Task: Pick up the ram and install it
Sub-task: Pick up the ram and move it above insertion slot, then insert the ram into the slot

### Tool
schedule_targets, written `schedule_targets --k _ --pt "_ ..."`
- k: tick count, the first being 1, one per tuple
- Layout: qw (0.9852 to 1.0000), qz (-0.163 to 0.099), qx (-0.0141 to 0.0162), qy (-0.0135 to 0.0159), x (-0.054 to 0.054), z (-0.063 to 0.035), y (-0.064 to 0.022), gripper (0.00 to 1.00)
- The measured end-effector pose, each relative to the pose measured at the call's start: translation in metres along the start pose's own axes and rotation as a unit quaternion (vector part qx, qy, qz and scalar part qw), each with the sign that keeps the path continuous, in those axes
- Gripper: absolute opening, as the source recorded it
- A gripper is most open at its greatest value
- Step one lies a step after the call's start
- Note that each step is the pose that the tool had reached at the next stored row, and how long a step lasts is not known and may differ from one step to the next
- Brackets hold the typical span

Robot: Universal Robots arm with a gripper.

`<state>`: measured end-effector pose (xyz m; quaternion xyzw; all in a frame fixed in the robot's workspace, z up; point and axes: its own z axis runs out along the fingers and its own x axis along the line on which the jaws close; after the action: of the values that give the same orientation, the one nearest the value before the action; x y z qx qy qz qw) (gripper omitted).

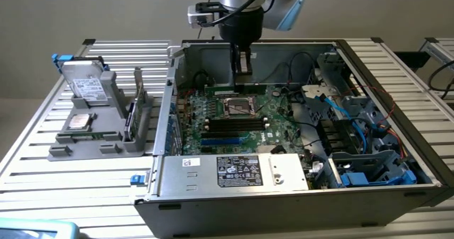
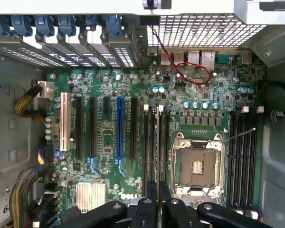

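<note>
One ram (image 1: 220, 87), a thin green board, hangs clenched by its upper edge between the black fingers of the gripper (image 1: 243, 78). It sits low over the motherboard (image 1: 234, 127) inside an open computer case (image 1: 298, 207), near the far wall. In the wrist view the ram (image 2: 157, 147) shows edge-on as a pale sliver running straight out from the gripper (image 2: 157, 202). It lies in line with the black memory slots (image 2: 146, 142), just beside the square metal processor socket (image 2: 198, 164); it touches no slot.

Across the exterior view from its left, a gray plastic holder (image 1: 85, 143) on the ribbed metal table (image 1: 42, 186) carries a labelled drive (image 1: 89, 85) (print too small to read). Next comes a silver metal box (image 1: 284, 172) bearing a black-and-white sticker (image 1: 240, 171), then blue cables (image 1: 341, 111) and a blue plastic bracket (image 1: 369, 178). White "DELL" lettering (image 2: 128, 195) marks the board.
</note>
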<state>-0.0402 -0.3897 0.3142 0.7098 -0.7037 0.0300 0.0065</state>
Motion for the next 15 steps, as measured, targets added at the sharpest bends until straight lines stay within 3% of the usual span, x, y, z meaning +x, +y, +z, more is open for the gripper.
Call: schedule_targets --k 15 --pt "1.0000 0.000 0.0000 0.0000 0.0000 0.0000 0.0000 0.13"
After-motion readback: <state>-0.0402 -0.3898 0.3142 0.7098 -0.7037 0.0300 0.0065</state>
